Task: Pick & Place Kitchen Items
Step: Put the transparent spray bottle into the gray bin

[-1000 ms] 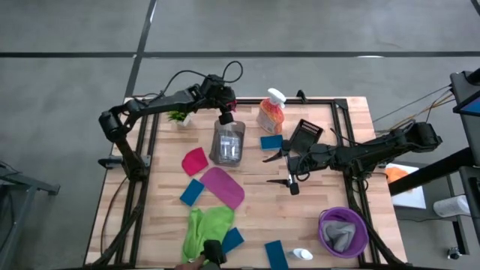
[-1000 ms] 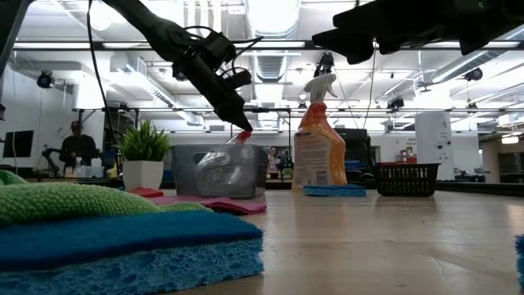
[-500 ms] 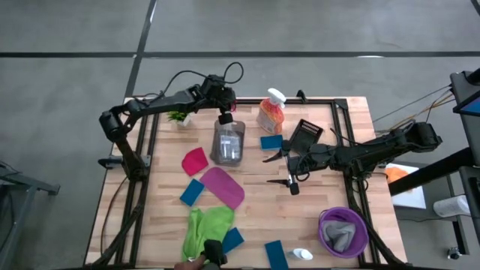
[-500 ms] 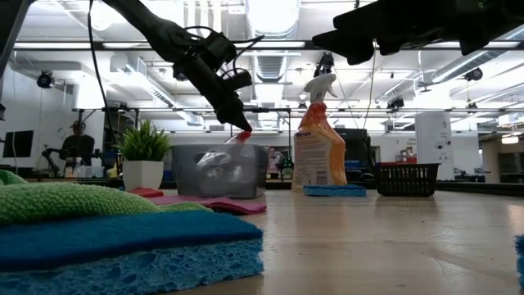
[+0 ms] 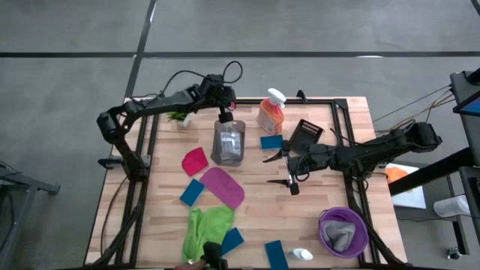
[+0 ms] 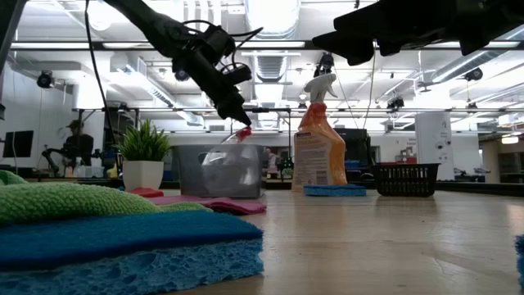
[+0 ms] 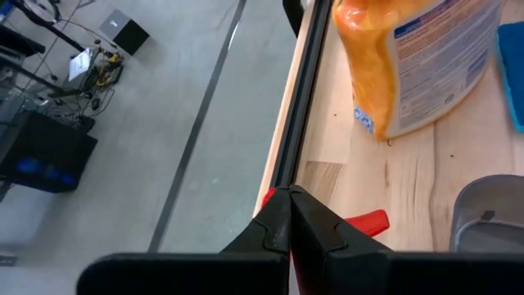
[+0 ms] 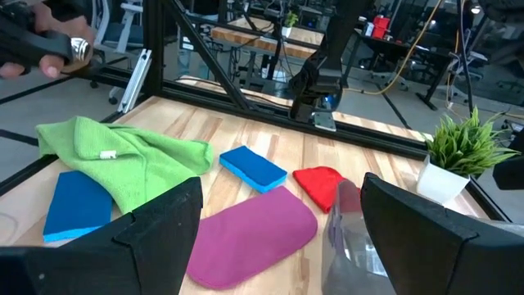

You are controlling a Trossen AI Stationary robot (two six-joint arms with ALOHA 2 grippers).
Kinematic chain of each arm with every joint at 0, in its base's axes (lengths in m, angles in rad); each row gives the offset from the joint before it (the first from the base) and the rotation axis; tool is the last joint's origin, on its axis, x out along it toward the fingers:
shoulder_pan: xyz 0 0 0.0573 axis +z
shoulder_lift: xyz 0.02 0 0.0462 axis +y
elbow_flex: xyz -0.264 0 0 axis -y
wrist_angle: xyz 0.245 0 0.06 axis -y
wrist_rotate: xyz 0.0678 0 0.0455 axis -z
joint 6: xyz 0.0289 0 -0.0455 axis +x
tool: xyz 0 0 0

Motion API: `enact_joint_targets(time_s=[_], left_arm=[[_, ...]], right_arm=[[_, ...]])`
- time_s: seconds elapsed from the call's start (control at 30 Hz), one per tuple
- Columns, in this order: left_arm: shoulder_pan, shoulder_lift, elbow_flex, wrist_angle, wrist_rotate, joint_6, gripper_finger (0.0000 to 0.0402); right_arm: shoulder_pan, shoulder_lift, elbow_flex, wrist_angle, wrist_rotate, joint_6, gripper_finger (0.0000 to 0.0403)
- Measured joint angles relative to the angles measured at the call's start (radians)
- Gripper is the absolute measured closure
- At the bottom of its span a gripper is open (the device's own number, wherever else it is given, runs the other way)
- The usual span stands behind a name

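My left gripper [image 5: 224, 117] is at the far side of the table, just above the far rim of a clear plastic bin [image 5: 228, 142]. It is shut on a small red thing [image 6: 244, 133]. My right gripper [image 5: 279, 169] hovers open and empty over the table's right middle, and it also shows in the right wrist view [image 8: 278, 246]. An orange spray bottle [image 5: 271, 112] stands at the far edge. A blue sponge [image 5: 271, 141] lies beside it. A magenta cloth [image 5: 223, 186], a red cloth [image 5: 194, 160] and a green cloth [image 5: 206, 225] lie flat on the table. My left gripper pinches the small red thing between its two fingertips; red [image 7: 370, 221] shows on either side of the shut fingers. The fingers slant down from the far left. The thing is the top of something clear that is still in the bin. What it is cannot be told.
A purple bowl [image 5: 363, 225] with a grey cloth stands at the near right. A black basket [image 5: 304, 135], a small plant [image 5: 178, 116], more blue sponges [image 5: 192, 192] [image 5: 275, 253] and a white-topped bottle [image 5: 301, 254] are also there. A person's hand [image 8: 33, 51] holds a dark tool at the near edge.
My left gripper has risen a little, still shut on the red thing. The person's hand at the near edge has drawn back a little.
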Motion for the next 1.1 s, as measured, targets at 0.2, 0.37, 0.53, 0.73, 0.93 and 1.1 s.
enact_joint_targets(time_s=[0.2, 0.37, 0.53, 0.73, 0.93, 1.1], left_arm=[[-0.037, -0.004, 0.001, 0.003, -0.050, 0.021, 0.0400], [-0.067, -0.027, 0.001, 0.004, -0.078, 0.025, 0.0401], [-0.074, -0.068, 0.002, -0.090, -0.028, 0.073, 0.0401], [-0.093, -0.070, -0.014, -0.209, 0.009, 0.081, 0.0372], [-0.107, -0.067, -0.064, -0.109, -0.141, 0.125, 0.0286], [-0.087, -0.068, -0.051, -0.131, -0.145, 0.080, 0.0212]], right_arm=[[0.000, 0.000, 0.000, -0.001, 0.000, 0.000, 0.0078], [0.000, 0.000, 0.000, -0.005, -0.001, 0.000, 0.0078], [0.000, 0.000, 0.000, -0.008, -0.004, 0.000, 0.0078], [0.000, 0.000, 0.000, -0.012, -0.007, -0.002, 0.0078], [0.000, 0.000, 0.000, -0.013, -0.019, -0.001, 0.0078], [0.000, 0.000, 0.000, -0.019, -0.046, 0.000, 0.0078]])
